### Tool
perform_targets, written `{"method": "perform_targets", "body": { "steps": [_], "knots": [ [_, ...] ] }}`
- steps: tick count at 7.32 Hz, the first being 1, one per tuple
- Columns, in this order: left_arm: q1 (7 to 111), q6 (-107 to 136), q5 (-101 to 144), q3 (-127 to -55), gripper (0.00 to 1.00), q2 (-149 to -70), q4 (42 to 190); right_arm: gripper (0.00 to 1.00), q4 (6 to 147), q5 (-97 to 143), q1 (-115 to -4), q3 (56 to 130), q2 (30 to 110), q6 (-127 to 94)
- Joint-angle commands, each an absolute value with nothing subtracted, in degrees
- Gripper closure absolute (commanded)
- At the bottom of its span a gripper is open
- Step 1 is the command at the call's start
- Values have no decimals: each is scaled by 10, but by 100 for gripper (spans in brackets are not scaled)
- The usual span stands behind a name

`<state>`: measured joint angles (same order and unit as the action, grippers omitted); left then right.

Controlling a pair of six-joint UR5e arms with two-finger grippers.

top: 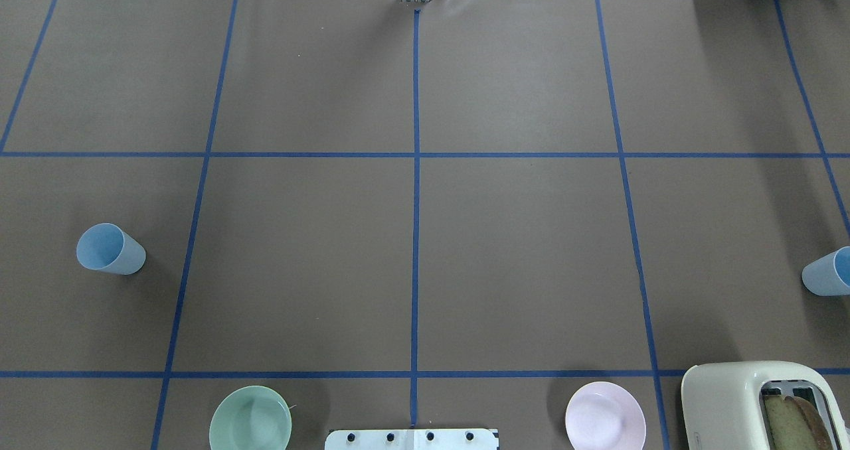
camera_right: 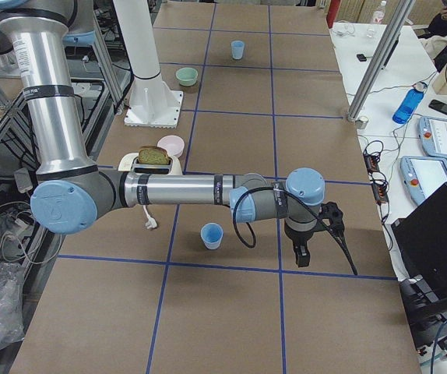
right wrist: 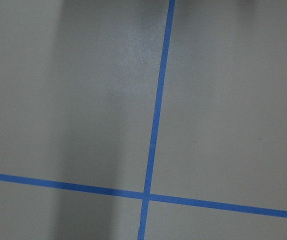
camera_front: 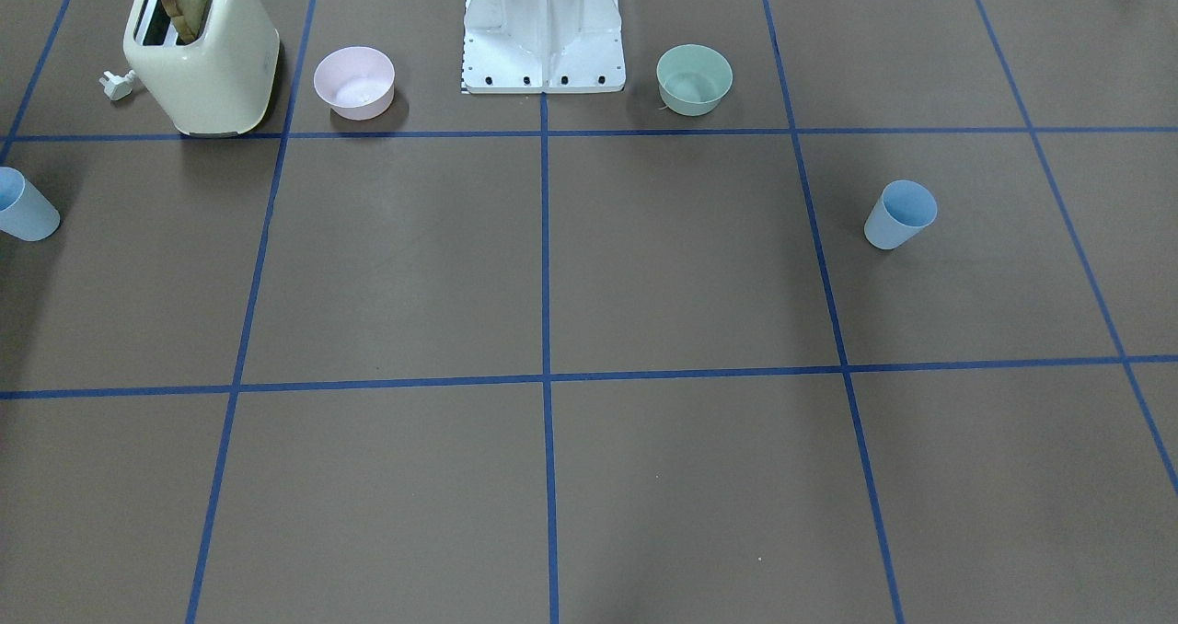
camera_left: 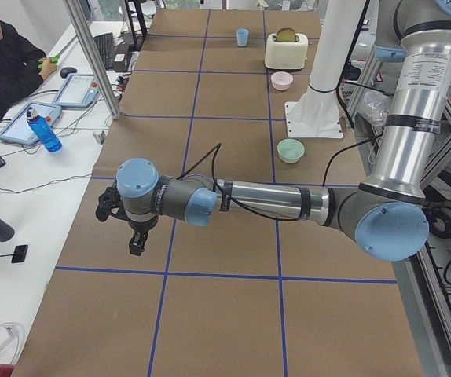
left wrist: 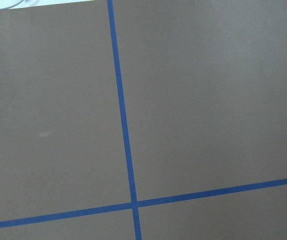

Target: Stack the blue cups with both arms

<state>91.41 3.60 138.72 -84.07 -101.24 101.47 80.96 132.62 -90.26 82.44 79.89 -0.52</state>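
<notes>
One pale-blue cup point(top: 109, 249) stands upright on the robot's left side of the table; it also shows in the front view point(camera_front: 900, 214) and far off in the right exterior view point(camera_right: 237, 50). The other blue cup point(top: 829, 272) stands at the left edge of the front view point(camera_front: 23, 205), cut off, and shows whole in the right exterior view point(camera_right: 212, 235). The left gripper point(camera_left: 137, 239) shows only in the left exterior view, hanging over the table. The right gripper point(camera_right: 303, 255) shows only in the right exterior view, right of the near cup. Both are open. Both wrist views show only brown paper and blue tape.
A cream toaster point(top: 764, 403) with bread, a pink bowl point(top: 604, 417) and a green bowl point(top: 250, 420) stand by the white base mount point(camera_front: 543, 26). Metal posts point(camera_left: 92, 55) and side desks with a seated person point(camera_left: 5, 63) flank the table.
</notes>
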Motion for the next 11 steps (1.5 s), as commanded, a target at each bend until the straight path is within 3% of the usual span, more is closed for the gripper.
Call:
{"method": "perform_targets", "body": {
  "steps": [1,4,6,9,11],
  "knots": [
    [914,36,1388,-843,2,-1010,1016,0,809,1329,-903,825,799,-5],
    [911,65,1388,-858,2,-1008,1016,0,810,1332,-903,835,802,-25],
    [859,155,1386,-889,2,-975,1080,0,703,1340,-882,876,875,-142],
    [774,314,1380,-901,2,-922,1231,0,661,1351,-838,984,1019,-171],
    [711,379,1349,-940,2,-891,1262,0,657,1353,-829,991,1048,-171]
  ]
}}
